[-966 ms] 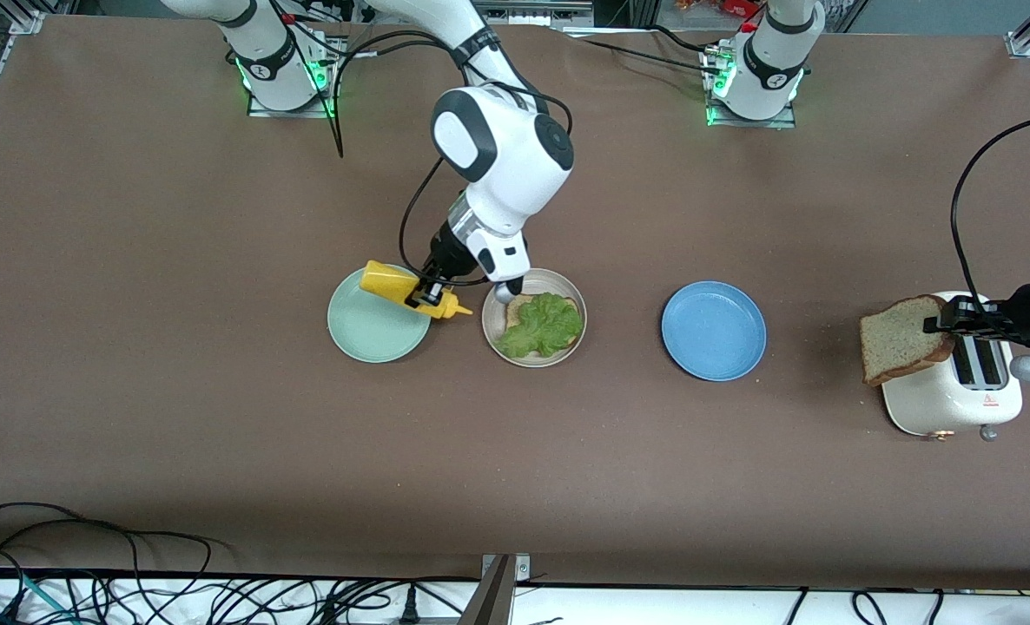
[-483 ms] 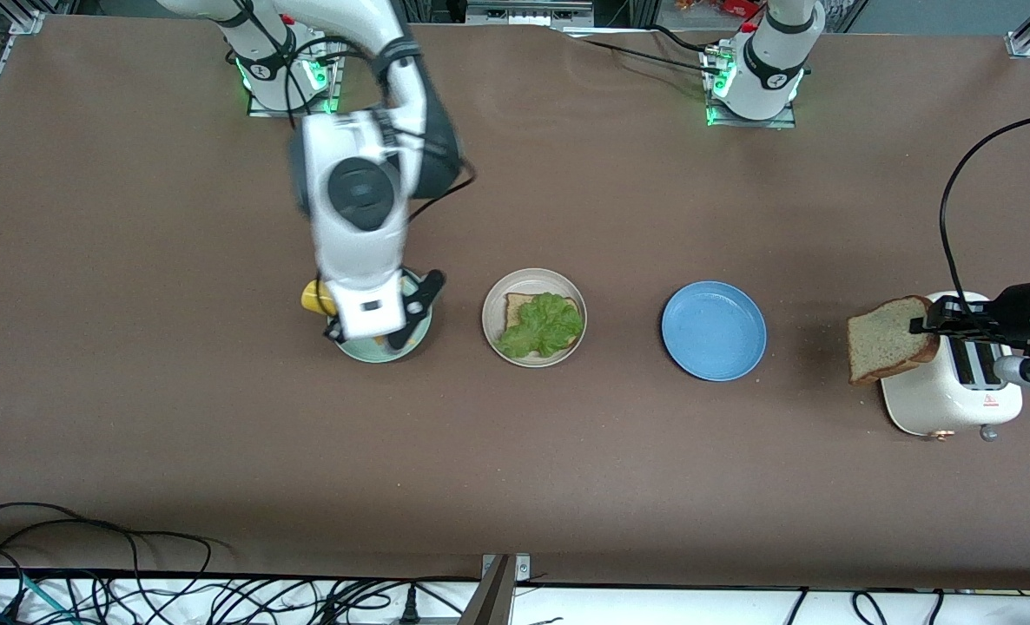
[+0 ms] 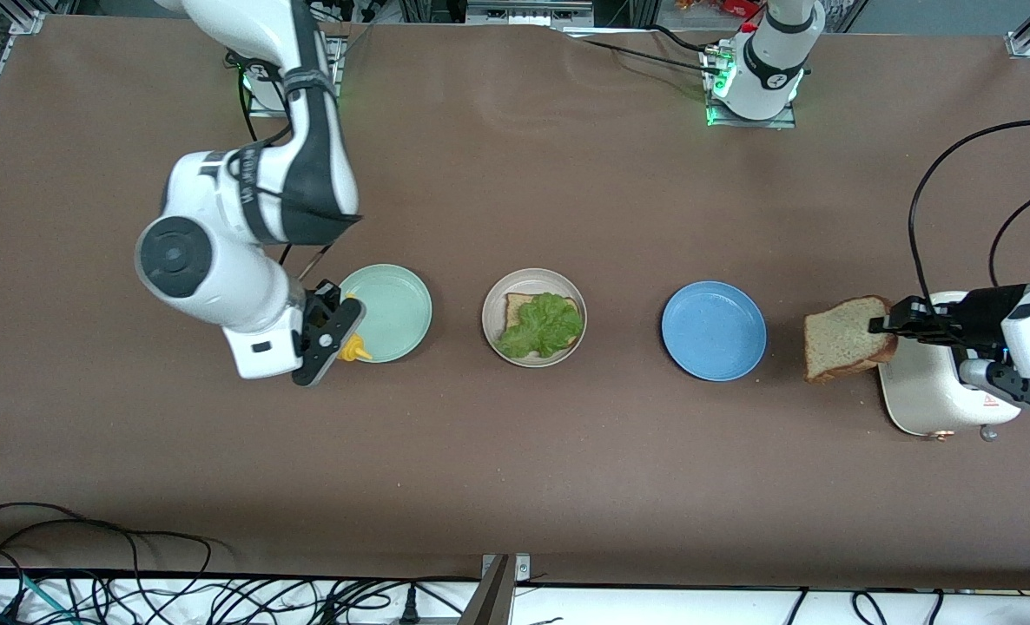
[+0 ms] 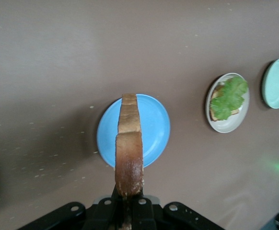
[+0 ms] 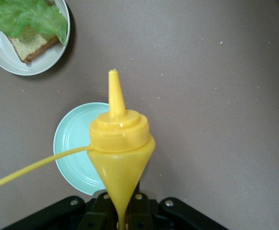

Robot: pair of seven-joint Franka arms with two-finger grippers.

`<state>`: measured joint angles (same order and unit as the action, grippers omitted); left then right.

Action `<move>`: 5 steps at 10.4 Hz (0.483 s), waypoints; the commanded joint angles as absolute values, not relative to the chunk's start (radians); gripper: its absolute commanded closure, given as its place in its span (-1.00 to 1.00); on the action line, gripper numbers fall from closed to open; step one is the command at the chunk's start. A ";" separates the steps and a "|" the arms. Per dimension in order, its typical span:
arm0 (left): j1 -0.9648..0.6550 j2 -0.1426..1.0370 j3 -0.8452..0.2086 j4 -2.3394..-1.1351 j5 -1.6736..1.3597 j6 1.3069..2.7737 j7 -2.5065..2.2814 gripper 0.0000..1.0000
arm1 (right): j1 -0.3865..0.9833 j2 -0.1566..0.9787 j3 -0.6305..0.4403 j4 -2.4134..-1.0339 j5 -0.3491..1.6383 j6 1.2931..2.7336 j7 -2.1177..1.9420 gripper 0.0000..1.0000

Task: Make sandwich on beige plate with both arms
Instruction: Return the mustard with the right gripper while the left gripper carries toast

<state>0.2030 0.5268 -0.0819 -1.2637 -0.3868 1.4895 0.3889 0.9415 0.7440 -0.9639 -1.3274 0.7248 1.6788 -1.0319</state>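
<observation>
A: Sandwich (image 3: pixel 539 326) half built on beige plate (image 3: pixel 491 305), mid-table: bottom slice under lettuce. Top bread slice (image 3: pixel 845 337) clamped in left gripper (image 3: pixel 881 327) by toaster (image 3: pixel 936 408).

B: Topping step. Next: over blue plate (image 3: pixel 713 330), onto lettuce. Right gripper (image 3: pixel 334 332) pinching yellow bottle (image 3: pixel 352 350) at mint plate (image 3: pixel 393 304).

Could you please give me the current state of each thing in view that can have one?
Left gripper: shut on bread slice, beside the toaster.
Right gripper: shut on yellow squeeze bottle, at the mint-green plate's edge.
Beige plate: holds one bread slice under lettuce.
Blue plate: bare.
</observation>
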 commanded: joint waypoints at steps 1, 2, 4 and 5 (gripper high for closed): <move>0.158 0.548 -0.077 -1.261 -0.460 1.473 0.310 1.00 | 0.832 0.733 -0.962 -1.341 0.856 1.619 -1.155 1.00; 0.131 0.560 -0.077 -1.261 -0.477 1.473 0.267 1.00 | 0.803 0.733 -0.957 -1.345 0.889 1.608 -1.202 1.00; 0.069 0.595 -0.077 -1.259 -0.559 1.474 0.152 1.00 | 0.778 0.738 -0.957 -1.367 0.957 1.608 -1.276 1.00; 0.049 0.612 -0.077 -1.258 -0.615 1.476 0.131 1.00 | 0.761 0.733 -0.957 -1.391 0.983 1.606 -1.354 1.00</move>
<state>0.0739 0.5877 -0.0843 -1.2680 -0.5419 1.4847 0.1774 0.7703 0.7484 -0.9596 -1.3630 0.9367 1.6178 -1.2734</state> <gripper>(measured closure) 0.912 0.925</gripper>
